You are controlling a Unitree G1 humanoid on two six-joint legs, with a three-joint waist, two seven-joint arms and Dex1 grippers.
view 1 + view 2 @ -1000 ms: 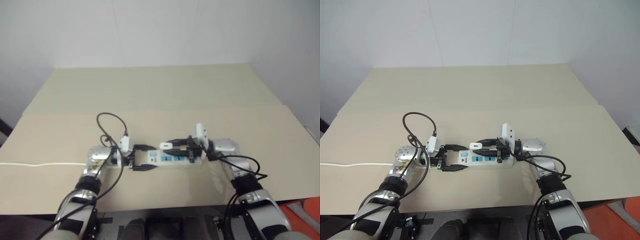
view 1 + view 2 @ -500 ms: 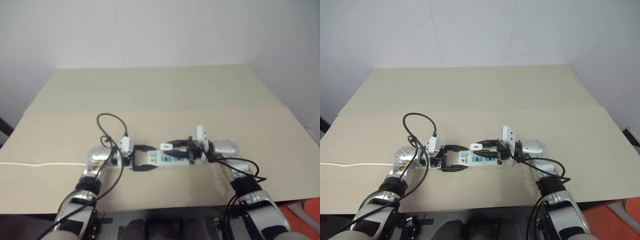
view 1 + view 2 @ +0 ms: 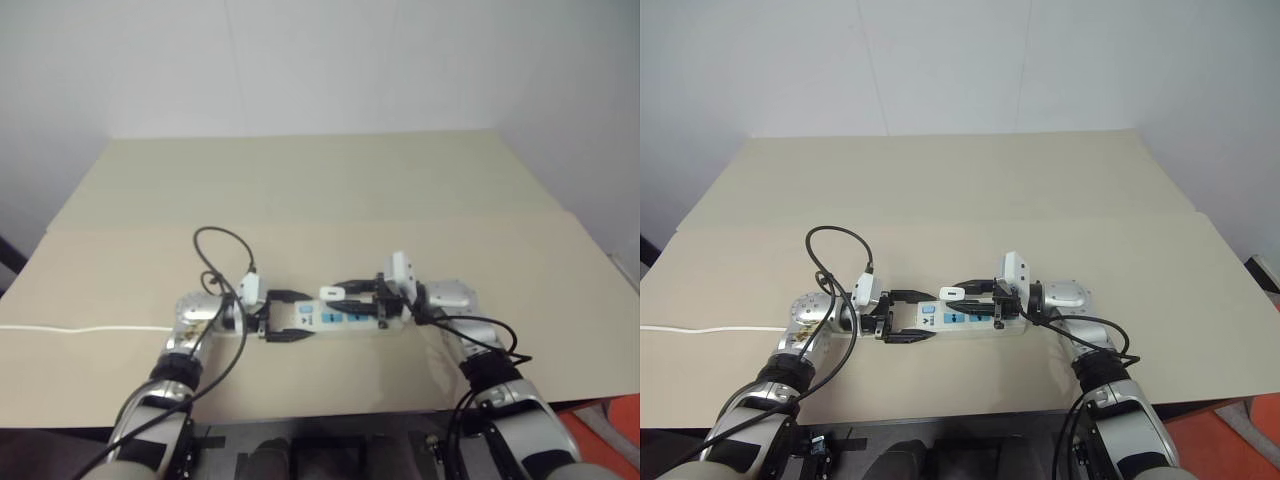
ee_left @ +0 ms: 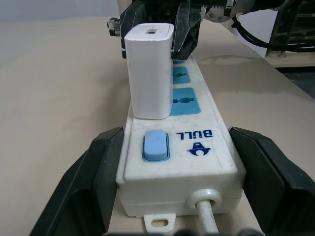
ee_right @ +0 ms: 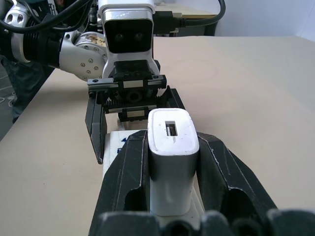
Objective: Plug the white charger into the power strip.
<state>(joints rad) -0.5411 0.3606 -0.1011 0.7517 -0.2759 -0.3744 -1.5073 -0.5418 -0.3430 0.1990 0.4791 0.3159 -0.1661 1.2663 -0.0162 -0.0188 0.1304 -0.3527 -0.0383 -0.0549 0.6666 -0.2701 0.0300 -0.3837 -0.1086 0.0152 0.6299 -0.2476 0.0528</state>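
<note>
Nothing has shifted over the last sec: charger, strip and both arms sit as before, so the insertion looks done or at final press, release still pending. White charger (image 4: pixel 149 71) stands upright on the power strip (image 4: pixel 187 147), at the socket next to the blue switch (image 4: pixel 155 146). Right end effector (image 5: pixel 173 189) pinches the charger. Left end effector (image 4: pixel 172 182) is spread, fingers flanking the strip's switch end on the table (image 3: pixel 300 200). Strip reads "BULL" beside the switch.
</note>
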